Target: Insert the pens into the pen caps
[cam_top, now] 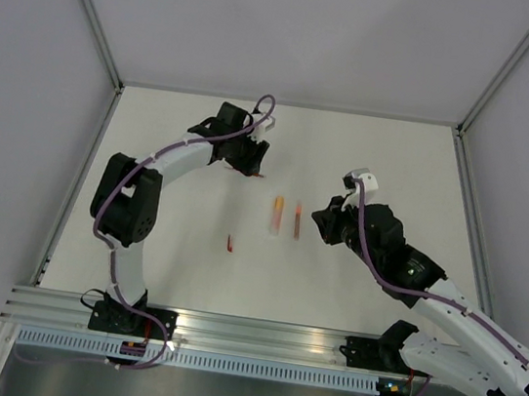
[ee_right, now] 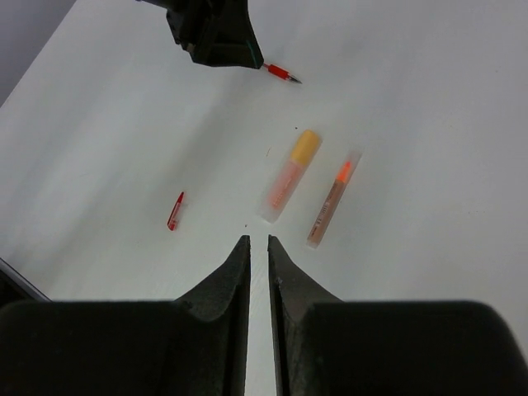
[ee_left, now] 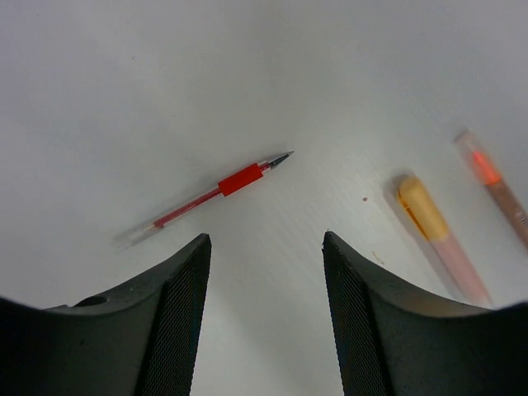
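2 white arms (cam_top: 186, 159), black joints (cam_top: 131, 204), purple cables (cam_top: 368, 248), black textured fingers (ee_left: 177, 330)

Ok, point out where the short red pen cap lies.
Top view: the short red pen cap lies alone on the table, left of the orange-capped translucent pen and closer to the near edge.

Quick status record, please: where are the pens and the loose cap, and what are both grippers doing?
red pen: uncapped, tip bare, lying just ahead of the left gripper
red cap: lying loose, apart from all pens
orange pen: lying flat, orange cap on
third pen: flat beside the orange pen, not touching; capping unclear
left gripper: open, empty
right gripper: only a slit open, empty
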Motion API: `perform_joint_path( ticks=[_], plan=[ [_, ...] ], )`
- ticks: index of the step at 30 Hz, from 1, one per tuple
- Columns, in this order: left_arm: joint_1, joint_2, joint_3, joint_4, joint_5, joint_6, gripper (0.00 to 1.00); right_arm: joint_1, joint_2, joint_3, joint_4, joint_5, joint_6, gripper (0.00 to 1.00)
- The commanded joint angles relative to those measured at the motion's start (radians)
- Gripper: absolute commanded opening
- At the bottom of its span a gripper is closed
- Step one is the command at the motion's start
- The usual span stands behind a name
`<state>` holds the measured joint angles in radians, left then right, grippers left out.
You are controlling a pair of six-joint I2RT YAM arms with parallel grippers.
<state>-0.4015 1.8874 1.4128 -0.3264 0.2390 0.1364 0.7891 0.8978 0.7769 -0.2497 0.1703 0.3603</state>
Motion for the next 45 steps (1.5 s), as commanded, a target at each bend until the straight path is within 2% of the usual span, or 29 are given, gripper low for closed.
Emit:
perform_joint_path(
  ticks=[1, 6, 12, 18, 21, 22, 26, 34, 39, 45],
  plan=[
    [0.001, 0.108, 0.123, -0.118, 0.017, 0.230, 0.62, -0.002, -0.036, -0.008, 0.038, 0.006, -0.017, 0.18],
    [0.041, 0.222, 0.219, -0.155, 0.034, 0.273, 0.62, -0.002, -0.045, -0.008, 0.036, 0.005, -0.017, 0.19],
    [0.046, 0.285, 0.222, -0.120, -0.044, 0.321, 0.61, -0.002, -0.054, -0.004, 0.032, -0.023, -0.017, 0.19],
    [0.047, 0.311, 0.222, -0.129, -0.024, 0.318, 0.60, -0.001, -0.060, -0.008, 0.033, -0.025, -0.017, 0.20],
    [0.047, 0.318, 0.222, -0.172, -0.018, 0.318, 0.53, -0.001, -0.057, -0.005, 0.035, -0.031, -0.015, 0.20],
    [0.046, 0.320, 0.224, -0.189, -0.011, 0.315, 0.48, -0.002, -0.057, -0.005, 0.035, -0.032, -0.015, 0.20],
    [0.038, 0.300, 0.195, -0.224, 0.023, 0.282, 0.41, -0.002, -0.068, -0.005, 0.032, -0.052, -0.011, 0.20],
    [0.027, 0.309, 0.163, -0.270, -0.044, 0.223, 0.35, -0.001, -0.077, -0.011, 0.041, -0.046, -0.009, 0.21],
    [0.027, 0.265, 0.094, -0.257, -0.044, 0.223, 0.21, -0.002, -0.085, -0.008, 0.041, -0.066, -0.006, 0.20],
    [0.015, 0.257, 0.081, -0.295, -0.049, 0.198, 0.04, -0.001, -0.114, -0.014, 0.041, -0.064, -0.007, 0.21]
  ],
)
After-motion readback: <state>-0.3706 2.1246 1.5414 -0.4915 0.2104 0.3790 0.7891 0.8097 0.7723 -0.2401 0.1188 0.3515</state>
